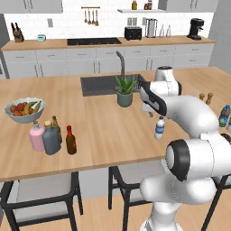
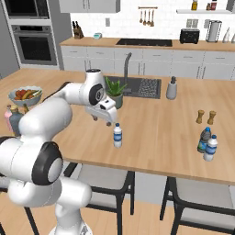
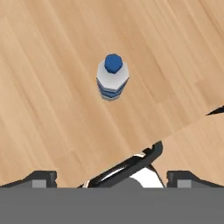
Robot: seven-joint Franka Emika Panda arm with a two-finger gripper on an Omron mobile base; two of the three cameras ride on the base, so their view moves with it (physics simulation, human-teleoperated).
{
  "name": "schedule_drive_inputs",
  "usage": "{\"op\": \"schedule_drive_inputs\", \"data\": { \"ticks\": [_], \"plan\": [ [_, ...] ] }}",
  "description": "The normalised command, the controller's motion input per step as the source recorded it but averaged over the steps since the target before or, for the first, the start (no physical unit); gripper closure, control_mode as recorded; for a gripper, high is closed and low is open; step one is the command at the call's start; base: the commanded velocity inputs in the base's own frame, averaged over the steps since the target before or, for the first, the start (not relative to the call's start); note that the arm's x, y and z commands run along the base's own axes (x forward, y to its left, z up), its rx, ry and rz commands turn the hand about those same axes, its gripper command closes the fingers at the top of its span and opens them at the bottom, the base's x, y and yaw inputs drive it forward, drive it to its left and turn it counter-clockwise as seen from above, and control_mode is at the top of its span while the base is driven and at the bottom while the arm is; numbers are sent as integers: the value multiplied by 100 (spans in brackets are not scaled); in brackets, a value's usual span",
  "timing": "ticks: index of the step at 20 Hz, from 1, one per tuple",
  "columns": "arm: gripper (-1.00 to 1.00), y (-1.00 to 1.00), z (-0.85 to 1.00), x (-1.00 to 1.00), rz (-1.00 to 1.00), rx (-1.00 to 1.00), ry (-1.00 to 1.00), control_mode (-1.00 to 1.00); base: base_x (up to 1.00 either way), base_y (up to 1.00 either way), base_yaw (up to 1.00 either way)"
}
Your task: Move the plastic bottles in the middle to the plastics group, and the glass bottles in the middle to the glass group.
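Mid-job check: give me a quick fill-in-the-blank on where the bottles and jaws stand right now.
1. The small plastic bottle in the middle stands ____ on the counter.
2. The gripper hovers above it, jaws ____.
3. The grey-blue bottle and red-capped bottle stand beside the ____ bottle.
4. The plastics pair stands near two brown ____.

Missing words: upright; open; pink; shakers

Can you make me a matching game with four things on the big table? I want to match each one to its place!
Things:
1. fruit bowl
2. pink bottle
3. plant
4. lone water bottle

Places:
A. next to the sink
B. standing alone, under the open gripper
C. far left, behind the glass bottles
D. beside the grey-blue bottle

Pairs: 1-C, 2-D, 3-A, 4-B
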Motion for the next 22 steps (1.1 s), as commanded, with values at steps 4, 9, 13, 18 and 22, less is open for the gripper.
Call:
{"op": "schedule_drive_inputs", "data": {
  "ticks": [4,9,13,18,22],
  "plan": [
    [-100,-17,-22,54,0,0,-1,-100,0,0,0],
    [-100,-17,-15,35,0,0,-1,-100,0,0,0],
    [-100,-11,-10,11,0,0,0,-100,0,0,0],
    [-100,-8,-14,5,0,0,0,-100,0,0,0],
    [-100,-12,-19,30,0,0,0,-100,0,0,0]
  ]
}}
